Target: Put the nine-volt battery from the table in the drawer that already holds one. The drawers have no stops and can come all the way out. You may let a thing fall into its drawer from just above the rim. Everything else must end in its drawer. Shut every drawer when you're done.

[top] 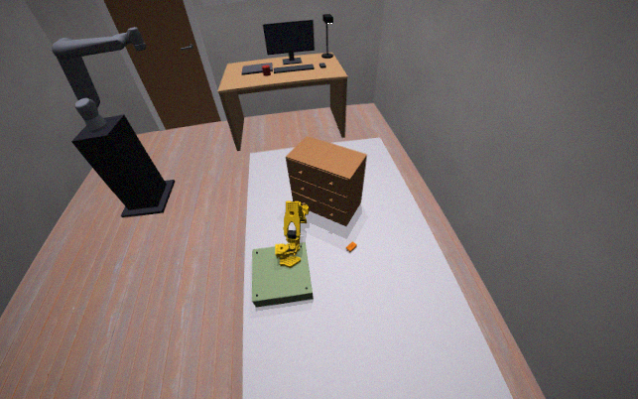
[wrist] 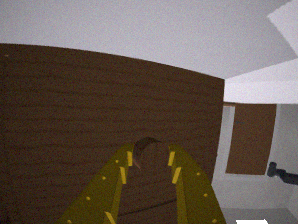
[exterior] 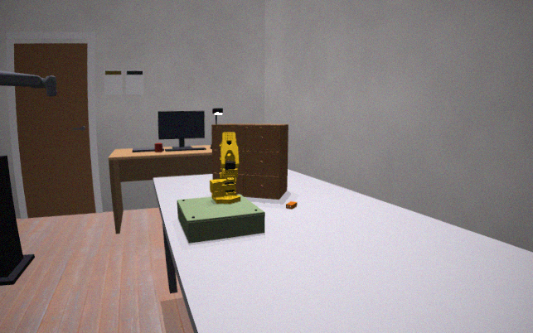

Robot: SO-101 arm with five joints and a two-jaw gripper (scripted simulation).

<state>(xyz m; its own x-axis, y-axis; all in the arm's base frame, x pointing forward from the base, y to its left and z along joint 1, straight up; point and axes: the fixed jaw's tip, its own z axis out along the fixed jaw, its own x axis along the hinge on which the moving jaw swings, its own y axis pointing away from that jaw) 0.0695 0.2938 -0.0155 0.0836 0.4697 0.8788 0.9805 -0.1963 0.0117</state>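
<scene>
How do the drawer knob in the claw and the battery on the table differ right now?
The knob is dark brown, fixed to the chest of drawers; the battery is orange and loose. The claw is shut on the knob, while the battery lies untouched on the white table, off to the side of the arm. The knob sits up on the chest's front; the battery rests flat. Both are small.

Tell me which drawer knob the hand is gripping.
The bottom drawer's left knob, as the top view shows it: the hand is shut on it; the other five knobs stand free.
</scene>
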